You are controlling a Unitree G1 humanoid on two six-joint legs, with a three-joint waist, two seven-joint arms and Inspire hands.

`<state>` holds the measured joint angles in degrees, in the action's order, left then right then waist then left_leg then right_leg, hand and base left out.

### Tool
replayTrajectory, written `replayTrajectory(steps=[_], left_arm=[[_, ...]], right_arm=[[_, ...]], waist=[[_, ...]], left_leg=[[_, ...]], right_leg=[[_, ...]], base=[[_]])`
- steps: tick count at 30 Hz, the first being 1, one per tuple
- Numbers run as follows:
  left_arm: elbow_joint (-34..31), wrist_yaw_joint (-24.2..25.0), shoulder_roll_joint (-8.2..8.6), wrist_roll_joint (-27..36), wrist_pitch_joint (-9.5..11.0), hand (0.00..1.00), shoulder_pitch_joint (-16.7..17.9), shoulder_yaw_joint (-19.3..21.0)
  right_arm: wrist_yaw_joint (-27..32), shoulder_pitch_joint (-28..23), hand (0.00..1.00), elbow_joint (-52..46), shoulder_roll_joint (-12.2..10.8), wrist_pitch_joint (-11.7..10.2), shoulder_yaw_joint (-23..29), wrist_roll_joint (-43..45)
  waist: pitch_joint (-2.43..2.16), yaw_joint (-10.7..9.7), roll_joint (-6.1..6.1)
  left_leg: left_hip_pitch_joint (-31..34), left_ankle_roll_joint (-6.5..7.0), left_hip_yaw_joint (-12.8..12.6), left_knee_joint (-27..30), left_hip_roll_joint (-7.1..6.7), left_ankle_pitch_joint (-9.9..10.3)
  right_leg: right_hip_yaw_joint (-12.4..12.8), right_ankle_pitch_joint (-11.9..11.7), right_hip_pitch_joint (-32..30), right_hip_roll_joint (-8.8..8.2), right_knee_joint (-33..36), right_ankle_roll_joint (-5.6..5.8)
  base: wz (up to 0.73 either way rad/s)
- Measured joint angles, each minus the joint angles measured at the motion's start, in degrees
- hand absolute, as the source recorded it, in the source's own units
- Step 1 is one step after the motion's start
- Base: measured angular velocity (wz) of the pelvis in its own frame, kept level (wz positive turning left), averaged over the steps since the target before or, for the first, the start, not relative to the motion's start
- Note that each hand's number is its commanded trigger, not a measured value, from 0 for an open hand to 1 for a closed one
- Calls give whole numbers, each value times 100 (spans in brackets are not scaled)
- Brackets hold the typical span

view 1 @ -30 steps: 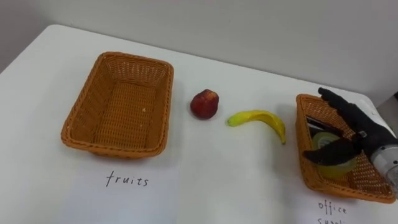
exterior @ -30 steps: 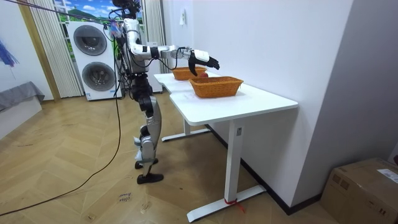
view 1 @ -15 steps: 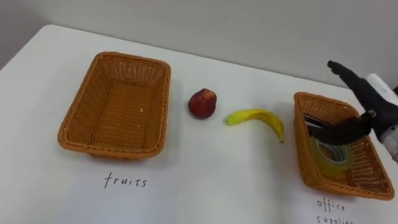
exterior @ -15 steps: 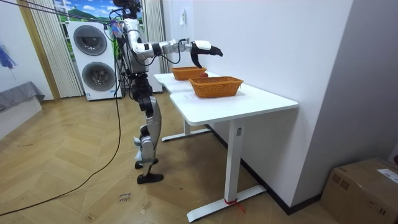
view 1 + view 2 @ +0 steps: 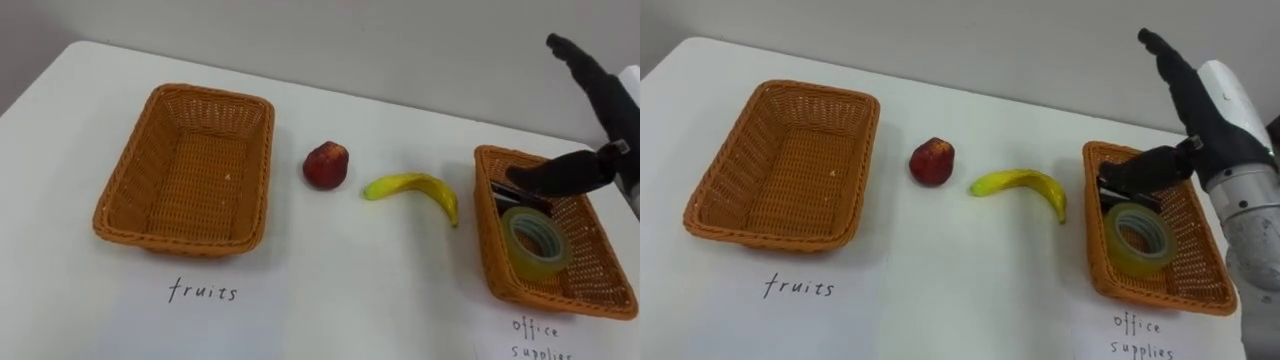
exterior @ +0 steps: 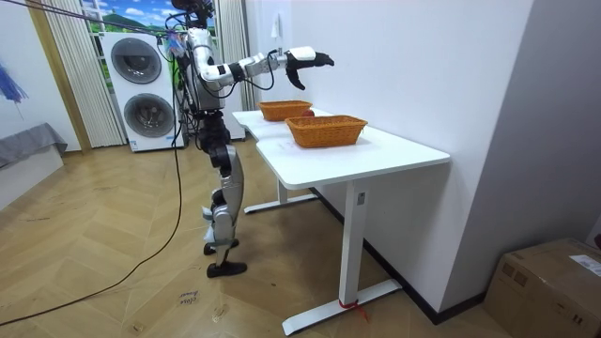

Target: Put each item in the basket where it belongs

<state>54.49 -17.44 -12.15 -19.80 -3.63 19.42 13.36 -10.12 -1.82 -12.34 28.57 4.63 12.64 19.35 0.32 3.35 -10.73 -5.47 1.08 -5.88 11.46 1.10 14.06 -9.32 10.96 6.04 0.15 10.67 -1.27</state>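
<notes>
A red apple (image 5: 327, 165) and a yellow banana (image 5: 415, 190) lie on the white table (image 5: 330, 300) between two wicker baskets. The left basket (image 5: 118, 185) holds nothing. In the right basket (image 5: 487, 235) lie a roll of yellowish tape (image 5: 533, 243) and a black item (image 5: 505, 192) at its far end. My right hand (image 5: 600, 100) hangs open in the air above the right basket's far side, fingers straight and thumb pointing left, holding nothing. In the room view I stand at the table's left side with that hand (image 6: 305, 58) raised over the baskets.
A handwritten label (image 5: 204, 291) lies in front of the left basket and another (image 5: 535, 335) in front of the right one. A grey wall runs right behind the table's far edge. In the room view, washing machines (image 6: 141, 84) stand behind me.
My right hand has risen out of the right basket, up and back towards the wall. The tape roll that was under its thumb now lies free in the basket.
</notes>
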Motion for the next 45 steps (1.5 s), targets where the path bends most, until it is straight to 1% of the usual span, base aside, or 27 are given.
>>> replayTrajectory(steps=[4, 7, 9, 10, 13, 14, 16, 18, 20, 22, 23, 25, 27, 28, 31, 33, 36, 40, 45], left_arm=[[0, -78, -2, -2, 2, 0, 5, -6], [-19, -82, -4, -4, 20, 0, 7, -7], [-105, -56, -10, -5, 24, 0, -19, -7], [-116, -51, -11, -3, 27, 0, -30, -6], [-95, -50, -61, 3, 27, 0, -88, -7], [-99, -53, -63, 0, 27, 0, -132, -8], [-99, -56, -59, 1, 27, 0, -147, -11], [-100, -72, -60, 4, 26, 0, -149, -12], [-100, -73, -62, 5, 23, 0, -150, -16], [-100, -73, -60, 4, 24, 0, -166, -20], [-98, -73, -60, 5, 25, 0, -172, -24], [-99, -73, -59, 4, 28, 0, -195, -47], [-99, -74, -59, 3, 28, 0, -209, -59], [-99, -74, -59, 2, 27, 0, -209, -60], [-100, -74, -59, 0, 22, 0, -208, -62], [-103, -74, -58, 0, 18, 0, -209, -63], [-110, -74, -58, 0, 16, 0, -213, -65], [-113, -83, -60, 1, 16, 0, -213, -82], [-106, -41, -60, -6, 9, 0, -217, -85]], right_arm=[[0, 67, 0, -2, 7, -1, -13, 39], [0, 155, 0, 2, 11, -1, -24, 38], [9, 221, 0, 56, 11, -8, -32, -50], [9, 243, 0, 74, 11, -8, -45, -63], [85, 429, 0, 279, 12, -11, -297, -85], [87, 430, 0, 362, 12, -7, -328, -85], [133, 462, 0, 487, 11, 0, -419, -81], [185, 516, 0, 554, 12, 19, -487, -83], [248, 535, 0, 631, 12, 18, -542, -87], [264, 577, 0, 770, 12, 18, -587, -85], [264, 646, 0, 829, 12, 20, -653, -84], [263, 719, 0, 844, 13, 16, -709, -74], [263, 780, 0, 887, 18, 17, -715, -74], [262, 802, 0, 914, 21, 18, -718, -62], [262, 816, 0, 930, 62, 18, -777, -26], [246, 842, 0, 939, 163, 20, -958, -28], [245, 848, 0, 1013, 163, 20, -1065, 57], [245, 848, 0, 1233, 162, 40, -1318, 174], [241, 860, 0, 1359, 162, 44, -1375, 190]], waist=[[-1, 12, 5], [-2, 68, 2], [-2, 164, -2], [-2, 175, -2], [-4, 234, -39], [-2, 306, -56], [-3, 342, -77], [22, 357, -98], [25, 380, -95], [28, 398, -91], [46, 434, -67], [71, 438, -27], [62, 442, 4], [57, 453, 15], [48, 486, 22], [39, 492, 14], [25, 491, -6], [-6, 517, -50], [-1, 593, -62]], left_leg=[[7, -2, 15, 28, -1, -1], [12, -2, 15, 37, 1, -2], [32, -2, 15, 40, 4, -2], [32, -2, 15, 39, 4, -2], [31, -2, 15, 45, 9, -2], [37, -2, 15, 54, 9, -1], [65, 0, 25, 95, 7, 1], [107, 7, 62, 132, 4, 6], [117, 7, 143, 151, -5, 6], [116, 6, 151, 161, -4, 7], [126, 5, 186, 160, -4, 8], [142, 3, 206, 163, -7, 10], [195, 3, 245, 190, -23, 10], [215, 2, 279, 204, -56, 9], [238, 3, 309, 217, -59, 7], [246, 3, 317, 223, -64, 7], [256, 6, 352, 225, -79, 5], [256, 12, 359, 260, -90, 2], [220, 13, 350, 248, -87, 2]], right_leg=[[-15, 0, 4, 4, 0, 0], [-23, 0, -3, 3, 0, 0], [-33, 0, -25, -2, 0, 0], [-33, 0, -25, -3, 0, 0], [-40, 0, -24, 0, 1, 0], [-48, 0, -21, -2, 1, 0], [-74, -1, -16, -8, 3, 1], [-113, -1, -19, -16, 1, 2], [-195, -1, 13, -24, 0, 2], [-195, -1, 28, -22, -2, 2], [-206, -1, 38, -19, -3, 2], [-211, -1, 36, -18, -3, 2], [-224, -1, 9, -19, -2, 1], [-238, -1, 3, -20, -1, 0], [-280, -1, -3, -23, -1, 0], [-308, -1, -3, -28, -3, 1], [-341, -1, -3, -39, -4, 1], [-346, -1, -4, -51, -5, 1], [-342, -1, 24, -50, -5, 1]], base=[[2], [0], [0], [0], [0], [0], [7], [10], [17], [12], [3], [6], [9], [9], [6], [4], [6], [0], [0]])
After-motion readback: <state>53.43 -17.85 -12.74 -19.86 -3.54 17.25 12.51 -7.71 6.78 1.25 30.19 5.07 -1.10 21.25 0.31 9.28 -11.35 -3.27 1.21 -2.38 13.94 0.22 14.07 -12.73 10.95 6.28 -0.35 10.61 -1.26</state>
